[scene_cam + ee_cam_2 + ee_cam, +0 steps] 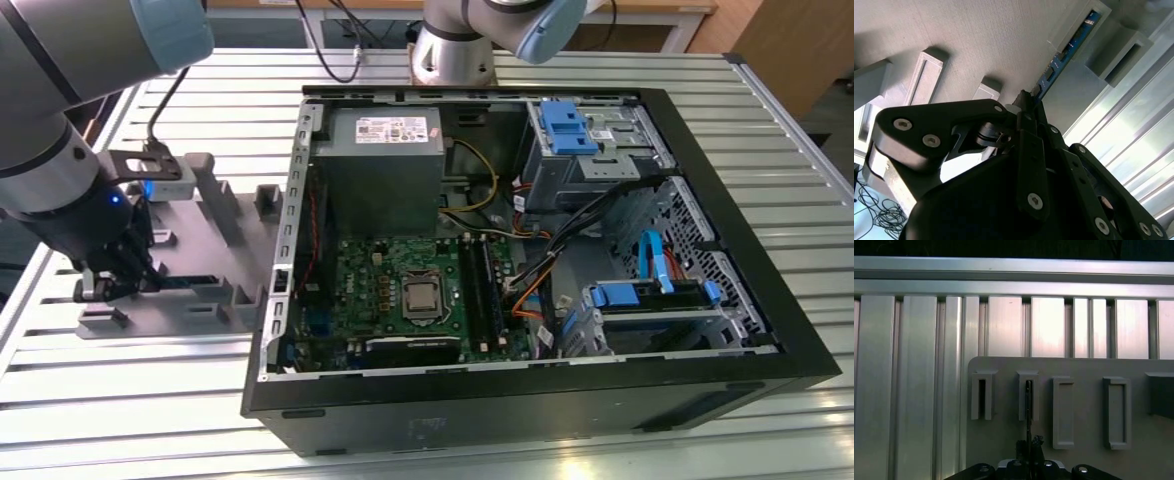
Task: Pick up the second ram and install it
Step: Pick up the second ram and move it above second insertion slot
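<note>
The second ram (1069,47) is a thin blue-green strip standing on edge in a slot of the grey fixture (979,40). In the first wrist view the second ram (1028,405) shows as a dark thin line in the fixture's (1089,410) second slot. My gripper (1026,97) is at the strip's near end, its black fingers closed around it. In the exterior view the gripper (114,285) sits low over the fixture (214,220) at the exterior view's left, with the ram (187,279) reaching out from it. The gripper (1029,444) pinches the strip's edge.
An open black computer case (747,200) lies on the slatted metal table (107,400), at the fixture's side toward the exterior view's right. Inside are the green motherboard (400,290) with long black slots (477,290), a grey power supply (380,150), cables and blue drive bays (574,130).
</note>
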Tool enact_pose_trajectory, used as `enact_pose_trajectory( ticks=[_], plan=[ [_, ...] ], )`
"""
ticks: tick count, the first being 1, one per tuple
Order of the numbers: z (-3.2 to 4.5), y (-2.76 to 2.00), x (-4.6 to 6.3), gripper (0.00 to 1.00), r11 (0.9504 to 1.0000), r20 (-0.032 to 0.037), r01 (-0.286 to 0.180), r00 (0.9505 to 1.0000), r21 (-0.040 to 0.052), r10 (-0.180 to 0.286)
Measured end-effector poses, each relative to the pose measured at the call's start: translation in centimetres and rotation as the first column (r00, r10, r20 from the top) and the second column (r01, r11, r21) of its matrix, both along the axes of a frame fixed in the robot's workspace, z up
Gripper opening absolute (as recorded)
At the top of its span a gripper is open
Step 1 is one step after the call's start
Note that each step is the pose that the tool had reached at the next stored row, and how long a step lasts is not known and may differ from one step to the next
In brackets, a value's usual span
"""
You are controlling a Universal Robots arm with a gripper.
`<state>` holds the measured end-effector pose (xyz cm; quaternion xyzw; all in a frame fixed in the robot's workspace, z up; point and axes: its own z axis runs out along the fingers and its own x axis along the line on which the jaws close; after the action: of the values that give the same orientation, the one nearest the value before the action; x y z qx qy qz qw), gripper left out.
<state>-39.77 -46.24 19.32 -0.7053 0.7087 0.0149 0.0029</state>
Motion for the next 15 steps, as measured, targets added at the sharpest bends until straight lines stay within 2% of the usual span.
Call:
enact_pose_trajectory(
  ticks=[15],
  plan=[
    [0.52,0.00,0.00,0.14,1.0000,0.0002,0.000,1.0000,0.0001,0.000]
  ],
)
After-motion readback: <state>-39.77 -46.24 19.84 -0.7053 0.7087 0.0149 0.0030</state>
